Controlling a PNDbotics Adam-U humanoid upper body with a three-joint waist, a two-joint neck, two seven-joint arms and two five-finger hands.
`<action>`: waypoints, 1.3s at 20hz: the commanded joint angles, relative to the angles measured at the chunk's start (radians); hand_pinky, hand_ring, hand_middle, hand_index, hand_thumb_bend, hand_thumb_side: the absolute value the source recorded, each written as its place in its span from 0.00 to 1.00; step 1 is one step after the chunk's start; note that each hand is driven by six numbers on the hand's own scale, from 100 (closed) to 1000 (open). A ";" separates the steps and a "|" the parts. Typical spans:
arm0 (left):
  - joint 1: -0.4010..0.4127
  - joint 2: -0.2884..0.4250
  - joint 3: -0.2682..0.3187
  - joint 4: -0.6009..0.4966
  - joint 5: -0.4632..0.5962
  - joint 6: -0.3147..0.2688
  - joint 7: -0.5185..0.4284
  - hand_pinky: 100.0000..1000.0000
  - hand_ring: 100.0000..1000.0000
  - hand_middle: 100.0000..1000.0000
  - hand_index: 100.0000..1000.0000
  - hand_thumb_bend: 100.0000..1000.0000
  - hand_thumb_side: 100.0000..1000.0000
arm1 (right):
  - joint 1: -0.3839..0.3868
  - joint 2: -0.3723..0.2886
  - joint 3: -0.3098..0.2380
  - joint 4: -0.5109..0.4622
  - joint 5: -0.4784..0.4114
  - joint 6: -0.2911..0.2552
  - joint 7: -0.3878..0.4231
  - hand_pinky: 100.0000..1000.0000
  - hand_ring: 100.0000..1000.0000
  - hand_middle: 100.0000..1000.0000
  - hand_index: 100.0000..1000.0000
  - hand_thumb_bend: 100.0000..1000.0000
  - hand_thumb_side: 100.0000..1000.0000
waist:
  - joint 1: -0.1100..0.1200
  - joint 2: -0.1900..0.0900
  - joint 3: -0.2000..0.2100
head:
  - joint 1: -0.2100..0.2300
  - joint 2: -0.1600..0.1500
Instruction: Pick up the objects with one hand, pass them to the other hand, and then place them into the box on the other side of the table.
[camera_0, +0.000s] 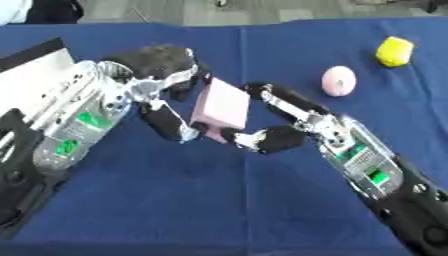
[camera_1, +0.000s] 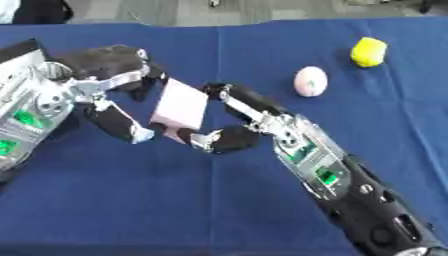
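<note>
A pale pink block (camera_0: 220, 107) hangs tilted above the blue table (camera_0: 219, 200), between my two hands. From the left, my left hand (camera_0: 159, 65) has its fingers curled over the block's upper left edge and its thumb (camera_0: 168, 124) under the lower left corner. Opposite it, my right hand (camera_0: 284, 136) is open at the block's right side, fingers (camera_0: 282, 99) along the top right edge and thumb at the bottom corner. A pink-white round object (camera_0: 339, 81) and a yellow object (camera_0: 394, 51) lie on the cloth at the far right.
A white box with a dark rim (camera_0: 37, 70) stands at the left edge, partly behind my left forearm. Floor shows beyond the table's far edge.
</note>
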 joint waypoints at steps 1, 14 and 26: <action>-0.010 0.109 0.072 0.000 -0.023 0.016 0.004 0.43 0.36 0.27 0.39 0.16 0.00 | 0.010 -0.069 -0.023 0.002 0.018 0.004 0.005 0.98 0.88 0.80 0.97 0.00 0.62 | 0.004 -0.039 0.001 | -0.002 0.006; -0.002 0.131 0.087 -0.005 -0.017 0.030 -0.019 0.42 0.36 0.26 0.39 0.18 0.00 | 0.015 -0.073 -0.021 0.001 0.030 0.008 0.036 1.00 0.89 0.82 1.00 0.00 0.32 | 0.003 -0.038 0.002 | -0.005 0.006; 0.016 0.147 0.098 -0.020 0.010 0.046 -0.019 0.41 0.36 0.26 0.39 0.18 0.00 | 0.013 -0.071 -0.023 0.004 -0.006 0.003 0.061 1.00 0.89 0.82 1.00 0.00 0.50 | 0.003 -0.036 -0.001 | -0.011 0.006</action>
